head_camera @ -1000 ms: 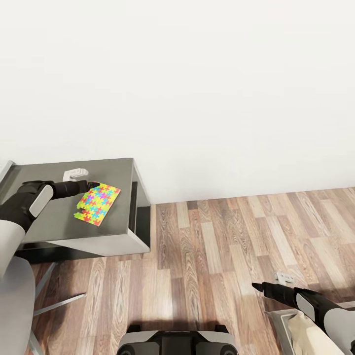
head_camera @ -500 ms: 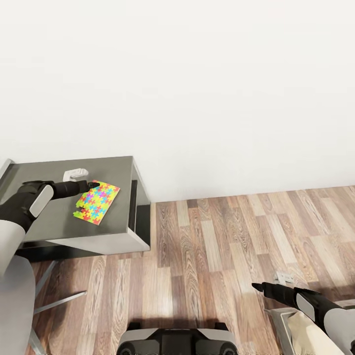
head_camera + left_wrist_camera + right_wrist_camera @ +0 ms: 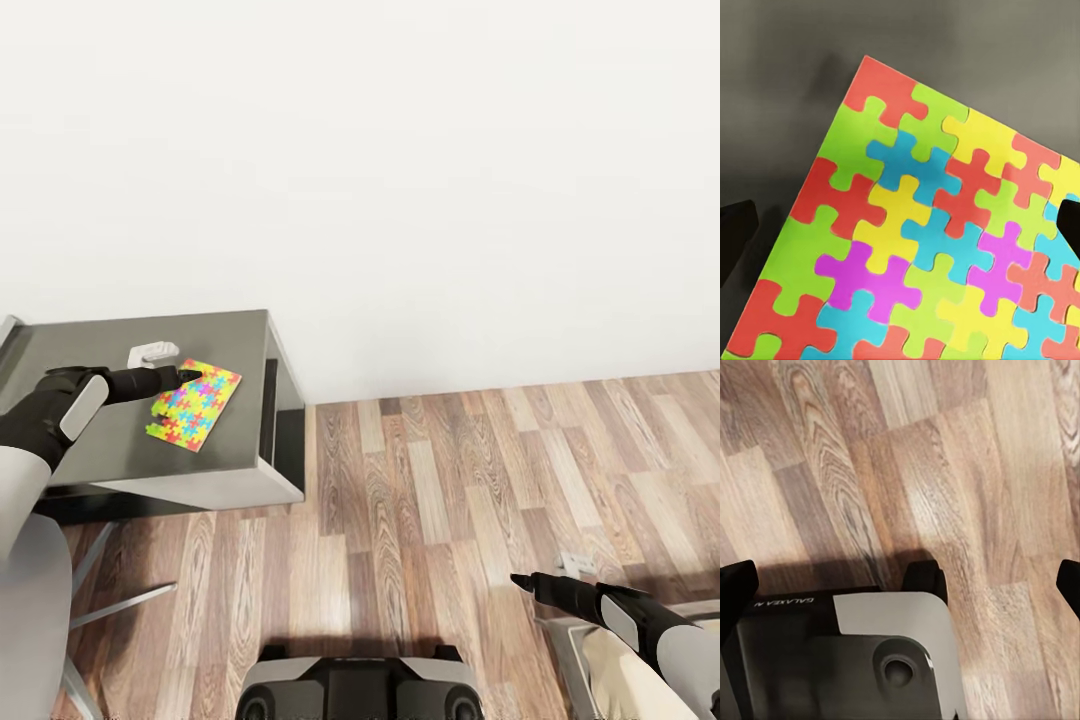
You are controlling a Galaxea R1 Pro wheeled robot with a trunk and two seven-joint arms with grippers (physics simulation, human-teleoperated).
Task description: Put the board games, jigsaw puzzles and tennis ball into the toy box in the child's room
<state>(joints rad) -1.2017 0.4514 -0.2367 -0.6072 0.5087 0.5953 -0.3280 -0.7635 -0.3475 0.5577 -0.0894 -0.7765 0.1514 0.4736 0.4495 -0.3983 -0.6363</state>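
One jigsaw puzzle (image 3: pixel 195 407), a flat rectangle of yellow, green, pink, blue and red pieces, lies on the dark grey cabinet section of the table (image 3: pixel 100 445). My left gripper (image 3: pixel 187 376) hovers at the puzzle's far corner. In the left wrist view the puzzle (image 3: pixel 945 187) lies flat under the left gripper (image 3: pixel 900 229), whose dark fingertips (image 3: pixel 735 232) stand wide apart, open and holding nothing. My right gripper (image 3: pixel 520 580) hangs open over the wood floor at the lower right, nothing between its fingers (image 3: pixel 735 592).
A small white part of my left wrist shows over the cabinet top. A grey chair (image 3: pixel 30 600) stands at the lower left. A corner of the bed (image 3: pixel 620 675) shows at the lower right, a small pale part of my right wrist beside it. White wall ahead.
The whole picture has shifted slightly, so the camera moved. The left gripper's tips now reach a little further over the puzzle's corner. The right gripper holds the same pose.
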